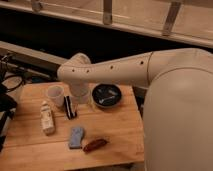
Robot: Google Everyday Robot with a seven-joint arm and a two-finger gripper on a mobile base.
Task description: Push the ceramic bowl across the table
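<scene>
Wooden table (115,135) holds the bowl (106,95); the gripper (70,111) hangs near a cup (55,95), spread or closed I can't tell. Approach step, I'd judge; next it must come lower.

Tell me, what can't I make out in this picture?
Camera view:
1. Part of the table's far edge, behind the arm.
2. The wood under the gripper, beside the white cup, apart from the ceramic bowl.
3. The white bottle's label, too small to read.
4. The reddish-brown item's identity, too small.
</scene>
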